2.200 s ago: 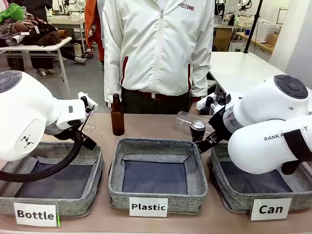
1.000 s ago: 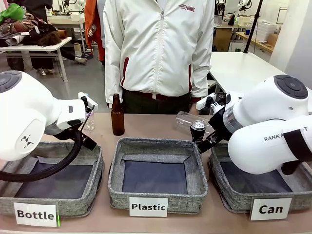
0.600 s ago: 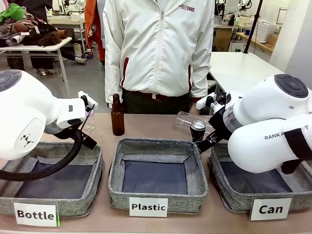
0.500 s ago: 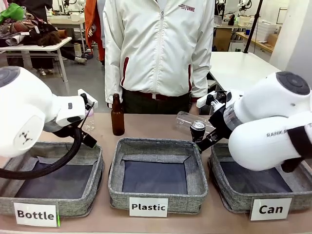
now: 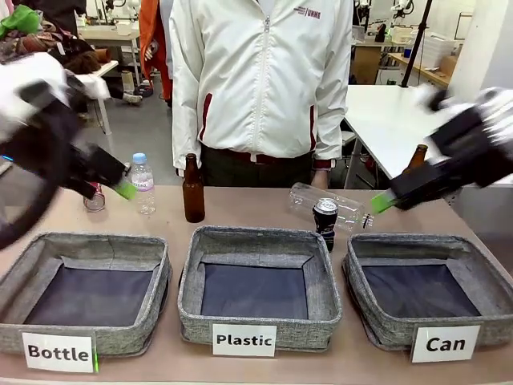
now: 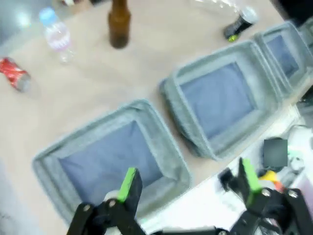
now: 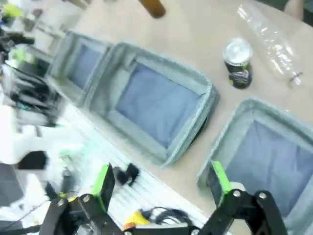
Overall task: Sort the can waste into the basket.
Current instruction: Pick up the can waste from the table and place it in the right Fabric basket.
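In the front view both arms are blurred; the left end effector (image 5: 122, 189) hangs over the counter (image 5: 256, 210) at the left, the right end effector (image 5: 383, 201) at the right above the far side of the basket (image 5: 417, 241) with the label "Can"; this basket has nothing in it. The dark can (image 5: 325, 218) stands upright between this basket and the "Plastic" basket (image 5: 256, 237), at their far corners, just in front of a lying clear bottle (image 5: 304, 195). The crushed red can (image 5: 94, 199) lies far left, beyond the "Bottle" basket (image 5: 88, 241), near an upright water bottle (image 5: 143, 184); a brown bottle (image 5: 193, 191) stands beside it. A person (image 5: 256, 80) in a white jacket stands at the far side.

In the left wrist view the left end effector (image 6: 188, 180) is spread wide with nothing between the green pads; the red can (image 6: 13, 73) lies on the bare counter, well apart from the baskets.

In the right wrist view the right end effector (image 7: 161, 180) is also wide and holds nothing; the dark can (image 7: 238, 63) stands just outside the corner of the basket (image 7: 254, 105).
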Robot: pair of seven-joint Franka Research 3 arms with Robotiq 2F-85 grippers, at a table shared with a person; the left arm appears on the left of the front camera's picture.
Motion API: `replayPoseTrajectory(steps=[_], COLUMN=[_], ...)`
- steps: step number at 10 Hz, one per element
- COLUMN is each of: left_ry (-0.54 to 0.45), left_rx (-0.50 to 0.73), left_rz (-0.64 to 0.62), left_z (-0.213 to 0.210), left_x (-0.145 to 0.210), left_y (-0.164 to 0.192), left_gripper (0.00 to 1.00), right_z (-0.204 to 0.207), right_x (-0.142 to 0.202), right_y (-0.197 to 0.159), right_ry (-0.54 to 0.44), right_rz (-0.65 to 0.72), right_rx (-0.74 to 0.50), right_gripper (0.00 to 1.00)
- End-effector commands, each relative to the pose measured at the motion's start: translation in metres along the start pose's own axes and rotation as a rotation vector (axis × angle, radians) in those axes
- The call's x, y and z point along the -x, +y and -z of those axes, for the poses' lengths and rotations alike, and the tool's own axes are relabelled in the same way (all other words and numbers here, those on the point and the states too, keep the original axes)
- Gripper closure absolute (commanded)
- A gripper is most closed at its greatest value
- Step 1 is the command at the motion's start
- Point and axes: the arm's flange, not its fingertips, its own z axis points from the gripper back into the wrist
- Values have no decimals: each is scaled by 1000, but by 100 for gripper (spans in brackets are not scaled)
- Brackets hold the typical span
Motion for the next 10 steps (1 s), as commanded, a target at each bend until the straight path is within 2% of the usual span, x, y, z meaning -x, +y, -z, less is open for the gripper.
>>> replayPoseTrajectory(steps=[1, 3, 5, 6, 7, 8, 9, 10], left_ry=[-87, -272, -437, -485, -572, -599, -604, -589], left_rx=[263, 403, 395, 433, 409, 402, 394, 337], left_rz=[-118, -269, -381, -425, -437, -481, -485, -467], left_z=[-45, -73, -80, -70, -67, -65, -64, -65], left_x=[70, 127, 196, 223, 248, 259, 253, 241], left_y=[79, 147, 192, 207, 217, 227, 227, 221], left_gripper=[0, 0, 0, 0, 0, 0, 0, 0], right_z=[-55, -94, -103, -104, -103, -97, -90, -85], right_x=[54, 107, 167, 190, 208, 223, 231, 235], right_y=[-59, -137, -202, -226, -247, -254, -254, -250], right_ry=[-169, -325, -460, -516, -560, -613, -624, -648], right_rz=[206, 378, 530, 597, 664, 726, 740, 743], right_rx=[-146, -297, -443, -457, -494, -471, -451, -384], right_gripper=[0, 0, 0, 0, 0, 0, 0, 0])
